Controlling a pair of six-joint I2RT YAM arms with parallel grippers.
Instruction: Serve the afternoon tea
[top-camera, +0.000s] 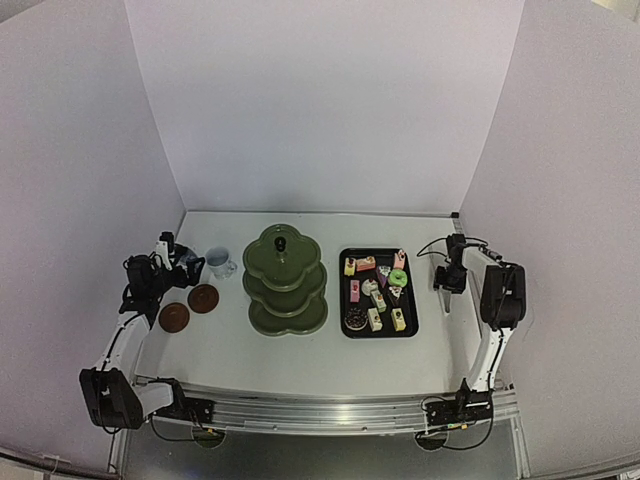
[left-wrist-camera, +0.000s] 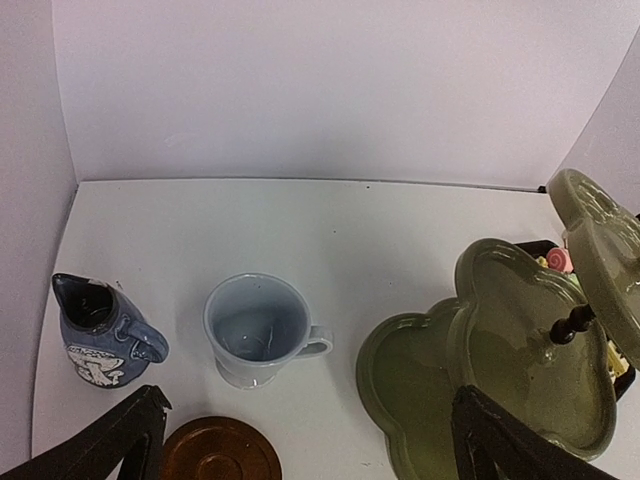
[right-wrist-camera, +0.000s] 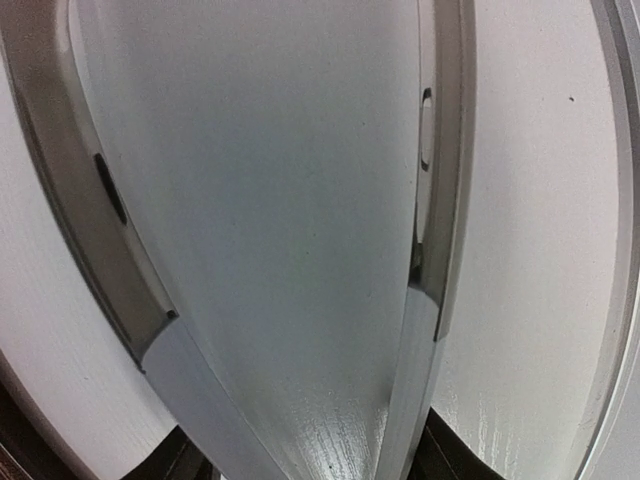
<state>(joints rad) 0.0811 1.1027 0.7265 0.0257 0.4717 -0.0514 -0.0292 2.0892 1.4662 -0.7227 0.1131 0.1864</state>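
The olive-green three-tier stand (top-camera: 285, 280) stands mid-table with its tiers bare; its flower-shaped tiers (left-wrist-camera: 500, 350) fill the right of the left wrist view. Several small cakes and doughnuts (top-camera: 378, 290) lie on the black tray (top-camera: 343, 300). A pale blue cup (left-wrist-camera: 258, 328) stands upright and empty, left of the stand (top-camera: 218, 262). A darker blue jug (left-wrist-camera: 100, 335) stands further left. Two brown coasters (top-camera: 203, 297) (top-camera: 174, 317) lie nearer; one coaster (left-wrist-camera: 220, 452) shows between the left fingers. My left gripper (left-wrist-camera: 310, 430) is open and empty, just short of the pale cup. My right gripper (right-wrist-camera: 310, 465) grips the metal tongs (right-wrist-camera: 432, 200) right of the tray.
White walls close in the table at the back and both sides. The right arm (top-camera: 500, 295) bends close to the right wall. The tongs' two arms (right-wrist-camera: 100, 200) spread wide across the right wrist view and hide most of the table there.
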